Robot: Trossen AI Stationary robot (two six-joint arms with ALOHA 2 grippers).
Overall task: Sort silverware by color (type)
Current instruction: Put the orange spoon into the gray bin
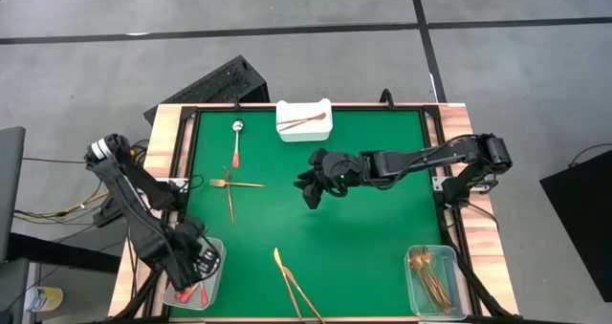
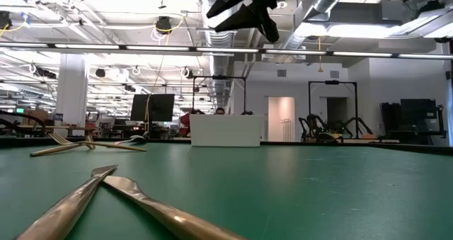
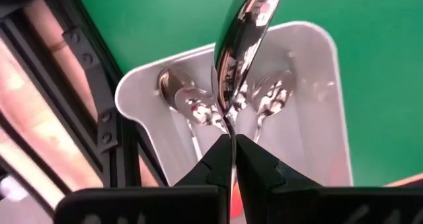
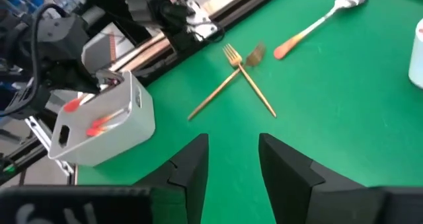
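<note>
Left end effector clamped on a spoon over the lower-left bin: release it. Right end effector open, empty, mid-table.

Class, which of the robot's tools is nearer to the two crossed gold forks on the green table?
The right tool, hovering open just beside the crossed gold forks. The left tool is farther, over a corner bin.

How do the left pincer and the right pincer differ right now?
The left pincer is shut on a spoon above the clear bin at the table's corner. The right pincer is open and empty, held over the middle of the green mat. Both are dark and two-fingered.
</note>
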